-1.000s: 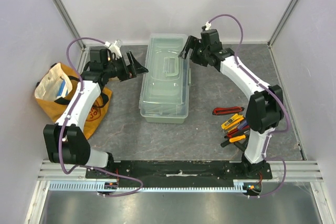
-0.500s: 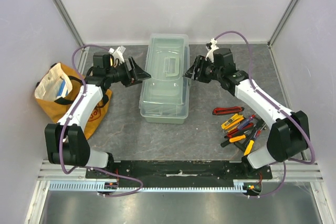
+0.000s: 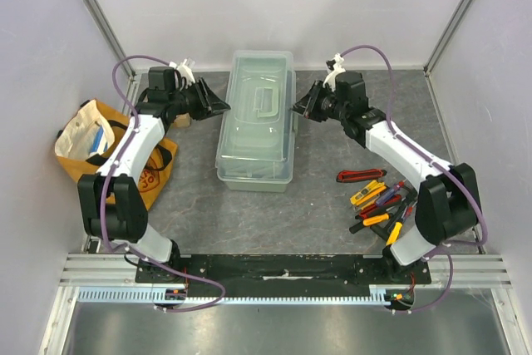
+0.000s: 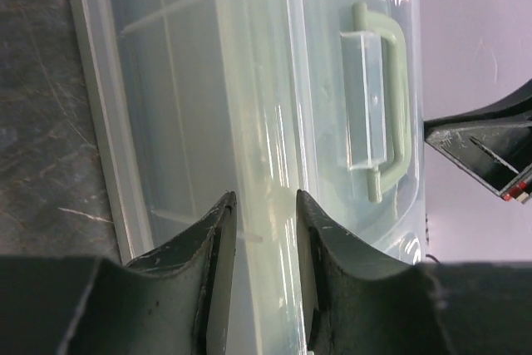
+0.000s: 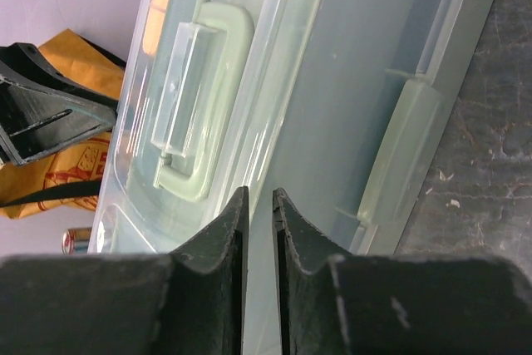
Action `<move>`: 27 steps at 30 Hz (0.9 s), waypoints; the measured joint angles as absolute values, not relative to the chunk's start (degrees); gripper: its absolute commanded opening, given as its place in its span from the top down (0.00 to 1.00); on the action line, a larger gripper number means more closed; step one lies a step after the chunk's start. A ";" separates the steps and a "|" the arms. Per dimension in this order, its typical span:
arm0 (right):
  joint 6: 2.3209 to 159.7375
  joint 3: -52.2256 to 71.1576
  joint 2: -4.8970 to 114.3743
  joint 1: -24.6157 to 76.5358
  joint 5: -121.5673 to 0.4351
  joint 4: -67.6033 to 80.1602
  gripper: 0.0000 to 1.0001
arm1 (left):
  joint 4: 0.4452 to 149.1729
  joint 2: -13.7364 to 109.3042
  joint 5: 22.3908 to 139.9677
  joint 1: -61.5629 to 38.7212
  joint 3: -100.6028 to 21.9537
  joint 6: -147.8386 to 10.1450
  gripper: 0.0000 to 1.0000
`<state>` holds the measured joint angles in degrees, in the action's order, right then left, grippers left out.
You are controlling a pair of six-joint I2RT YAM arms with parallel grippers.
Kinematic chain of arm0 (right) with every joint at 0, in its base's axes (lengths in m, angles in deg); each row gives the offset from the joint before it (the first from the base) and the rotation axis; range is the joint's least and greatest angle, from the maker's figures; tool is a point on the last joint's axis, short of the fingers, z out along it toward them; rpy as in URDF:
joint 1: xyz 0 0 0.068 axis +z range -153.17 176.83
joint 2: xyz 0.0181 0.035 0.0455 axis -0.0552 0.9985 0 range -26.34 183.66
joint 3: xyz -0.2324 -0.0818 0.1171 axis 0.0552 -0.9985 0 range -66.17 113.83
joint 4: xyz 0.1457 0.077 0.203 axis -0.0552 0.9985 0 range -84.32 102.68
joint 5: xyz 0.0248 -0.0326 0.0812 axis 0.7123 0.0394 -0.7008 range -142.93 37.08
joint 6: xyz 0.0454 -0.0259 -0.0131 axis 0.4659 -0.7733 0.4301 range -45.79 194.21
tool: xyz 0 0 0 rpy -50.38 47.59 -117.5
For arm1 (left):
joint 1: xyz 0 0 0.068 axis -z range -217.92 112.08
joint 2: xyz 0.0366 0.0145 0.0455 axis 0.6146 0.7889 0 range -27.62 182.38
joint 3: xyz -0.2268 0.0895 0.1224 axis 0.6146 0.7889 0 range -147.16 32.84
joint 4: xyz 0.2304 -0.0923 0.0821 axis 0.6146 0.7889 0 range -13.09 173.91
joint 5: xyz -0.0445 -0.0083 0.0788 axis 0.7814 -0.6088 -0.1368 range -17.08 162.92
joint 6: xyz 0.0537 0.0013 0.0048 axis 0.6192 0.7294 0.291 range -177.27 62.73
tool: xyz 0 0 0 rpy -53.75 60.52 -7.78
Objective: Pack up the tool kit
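In the top view, a pale sage-green rectangular plastic toolbox (image 3: 253, 151) with a translucent lid is seen lying lengthwise in the middle of the grey stone-patterned table (image 3: 332, 226), its lid closed. The left gripper (image 3: 219, 107) is held against the box's left long side and the right gripper (image 3: 298, 109) against its right long side, both near the far half. A cluster of small hand tools (image 3: 378, 203) with red, yellow, blue and black grips is spread on the table near the right arm's base, well apart from the box. A yellow-orange cloth bag (image 3: 83, 135) is set at the left edge of the table.

In the left wrist view, the toolbox's side and lid take up the middle of the frame, with its sage-green handle (image 4: 386, 106) lying flat in a recess. The left fingers (image 4: 212, 288) are drawn to a narrow gap over the lid's raised edge; whether the edge is pinched cannot be told.

In the right wrist view, the right fingers (image 5: 224, 272) are brought almost together, only a thin slit being left, over the lid's opposite edge. A grip on it cannot be confirmed. The cloth bag is visible beyond the box.
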<state>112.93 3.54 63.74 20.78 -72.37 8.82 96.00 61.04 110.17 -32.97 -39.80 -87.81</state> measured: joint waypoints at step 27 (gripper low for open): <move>137.55 -17.85 62.87 14.31 -71.69 -14.22 0.02 | 103.57 58.99 94.48 -30.65 -49.52 -83.59 0.12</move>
<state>137.55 -17.85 62.87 14.31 -71.69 -14.22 103.57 58.99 94.48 -30.65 -49.52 -83.59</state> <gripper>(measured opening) 0.979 0.905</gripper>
